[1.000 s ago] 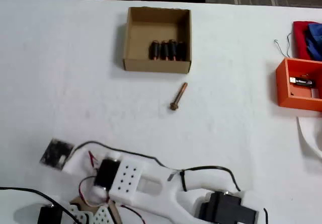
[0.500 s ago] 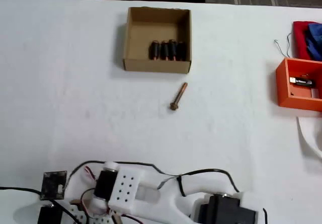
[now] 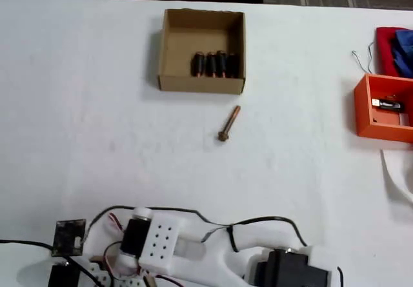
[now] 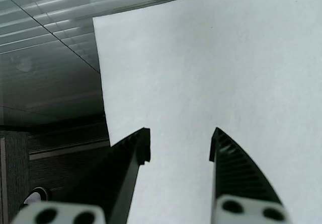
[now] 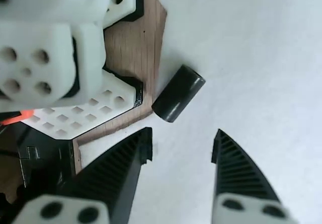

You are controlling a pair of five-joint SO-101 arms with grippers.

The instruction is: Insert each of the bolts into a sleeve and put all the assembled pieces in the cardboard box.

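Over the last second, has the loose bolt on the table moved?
No. The bolt lies where it was, same tilt, just off the cardboard box's near wall.

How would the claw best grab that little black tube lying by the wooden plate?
Across its middle, from above, I'd say: the black sleeve lies on its side, both curved flanks free. One end sits close to the wooden plate, leaving little room endwise.
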